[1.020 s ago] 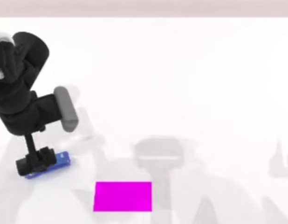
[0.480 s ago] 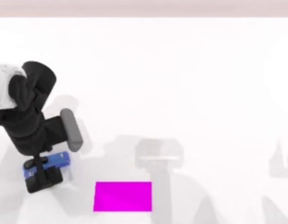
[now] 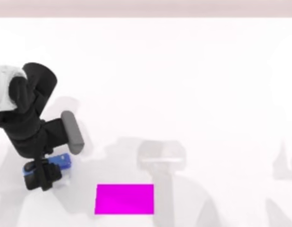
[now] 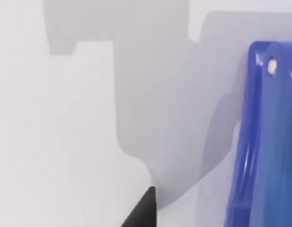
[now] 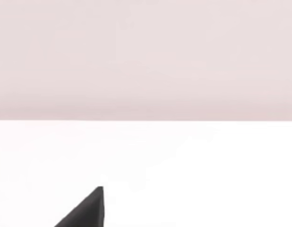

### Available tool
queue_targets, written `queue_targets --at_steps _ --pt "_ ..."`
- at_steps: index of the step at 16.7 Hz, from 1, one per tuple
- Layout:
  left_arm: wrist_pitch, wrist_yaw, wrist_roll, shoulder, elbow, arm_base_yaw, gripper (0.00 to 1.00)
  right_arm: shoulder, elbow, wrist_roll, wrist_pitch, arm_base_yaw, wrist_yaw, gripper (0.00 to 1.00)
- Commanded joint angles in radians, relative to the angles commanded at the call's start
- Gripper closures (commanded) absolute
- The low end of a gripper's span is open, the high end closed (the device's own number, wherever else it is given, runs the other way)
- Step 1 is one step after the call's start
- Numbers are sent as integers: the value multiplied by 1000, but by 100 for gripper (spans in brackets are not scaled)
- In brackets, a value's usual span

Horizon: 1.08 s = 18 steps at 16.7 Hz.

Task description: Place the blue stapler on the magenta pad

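The blue stapler [image 3: 61, 161] lies on the white table at the left, mostly hidden under my left gripper [image 3: 42, 176], which hangs low right over it. In the left wrist view the stapler [image 4: 269, 142] fills one side, very close. One dark fingertip [image 4: 143, 213] shows beside it with a strip of bare table between them, so the gripper is open around the stapler and not touching it on that side. The magenta pad [image 3: 124, 199] lies flat near the front edge, to the right of the stapler. My right arm is out of the top view; its wrist view shows one fingertip [image 5: 89, 210] over bare table.
The table's far edge [image 3: 146, 18] runs along the top, with a pale pink wall behind it. Grey shadows of the arms fall across the white surface around the pad. Nothing else stands on the table.
A second ago my left arm swung toward the front and its gripper turned and came down over the stapler. In the last half second it shifted only slightly. The stapler and the pad have stayed where they were.
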Motion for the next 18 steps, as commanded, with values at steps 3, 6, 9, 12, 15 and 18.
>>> queue_targets --at_steps 3,6,9,12,15,18 --pt "0 0 0 0 0 0 75 0 0 0 0 0 0 0" --pt "0 0 0 0 0 0 98 0 0 0 0 0 0 0" --pt "0 0 0 0 0 0 100 0 0 0 0 0 0 0" --pt "0 0 0 0 0 0 100 0 0 0 0 0 0 0" --pt "-7 6 -5 -4 -1 -1 100 0 0 0 0 0 0 0" --pt "-47 5 -1 -18 34 0 100 0 0 0 0 0 0 0"
